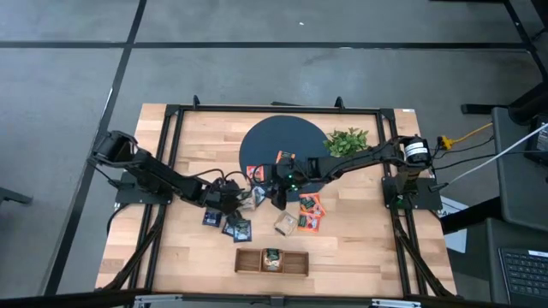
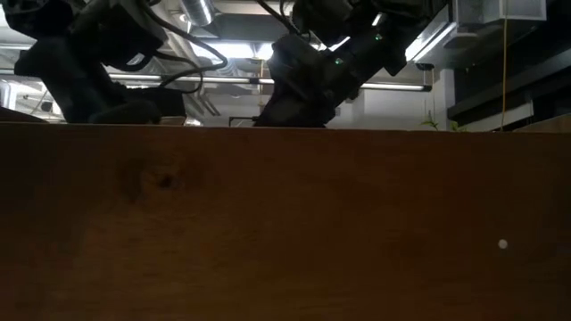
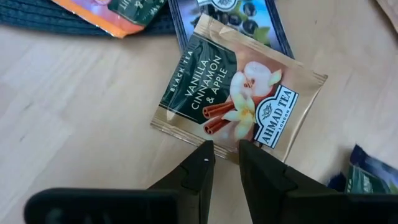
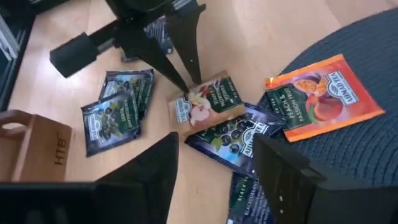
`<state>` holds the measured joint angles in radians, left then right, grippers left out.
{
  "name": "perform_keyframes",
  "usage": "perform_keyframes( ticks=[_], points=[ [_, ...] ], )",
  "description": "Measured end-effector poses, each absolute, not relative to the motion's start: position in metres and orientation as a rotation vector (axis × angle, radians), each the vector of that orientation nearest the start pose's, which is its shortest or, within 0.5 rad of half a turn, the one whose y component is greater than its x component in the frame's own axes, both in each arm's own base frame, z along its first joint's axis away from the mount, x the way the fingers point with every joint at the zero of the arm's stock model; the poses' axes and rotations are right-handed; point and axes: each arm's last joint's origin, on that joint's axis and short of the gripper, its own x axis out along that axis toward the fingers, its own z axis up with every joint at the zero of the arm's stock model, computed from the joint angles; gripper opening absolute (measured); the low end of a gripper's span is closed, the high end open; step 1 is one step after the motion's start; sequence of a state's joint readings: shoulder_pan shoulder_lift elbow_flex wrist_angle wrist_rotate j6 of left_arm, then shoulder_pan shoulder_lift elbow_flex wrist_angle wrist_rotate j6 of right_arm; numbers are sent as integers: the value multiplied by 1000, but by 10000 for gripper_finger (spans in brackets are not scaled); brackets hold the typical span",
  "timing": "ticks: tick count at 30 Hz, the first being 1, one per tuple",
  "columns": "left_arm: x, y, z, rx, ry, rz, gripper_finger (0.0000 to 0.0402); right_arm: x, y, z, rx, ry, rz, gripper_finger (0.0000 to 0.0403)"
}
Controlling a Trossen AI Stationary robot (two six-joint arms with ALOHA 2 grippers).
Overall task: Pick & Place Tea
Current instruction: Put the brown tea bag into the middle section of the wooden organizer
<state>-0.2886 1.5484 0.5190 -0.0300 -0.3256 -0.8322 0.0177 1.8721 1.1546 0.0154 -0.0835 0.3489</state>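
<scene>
Where the worktop (image 1: pixel 342 257) meets the round mat, a beige vanilla-cinnamon-apple tea sachet (image 3: pixel 239 93) lies flat, not yet gripped, with the nearly closed left claw (image 3: pixel 225 152) at its edge; light, thin, slippery foil. Right claw (image 4: pixel 214 158) is spread wide above, empty.

Both dark arms reach inward. The left claw (image 3: pixel 224 155) points downward, fingers nearly together. Just beside it, the right claw (image 4: pixel 214 171) hovers, fingers spread wide.
</scene>
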Motion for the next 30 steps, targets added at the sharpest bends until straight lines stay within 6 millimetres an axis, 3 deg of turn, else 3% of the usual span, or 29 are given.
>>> perform_keyframes(
  ticks=[3,9,30],
  points=[
    [233,-58,106,-432,895,437,74,398,10,172,404,719,-20,204],
    [239,-54,108,-429,842,420,74,406,12,141,462,772,34,196],
    [247,-36,110,-429,777,455,74,411,6,130,523,758,25,194]
  ],
)
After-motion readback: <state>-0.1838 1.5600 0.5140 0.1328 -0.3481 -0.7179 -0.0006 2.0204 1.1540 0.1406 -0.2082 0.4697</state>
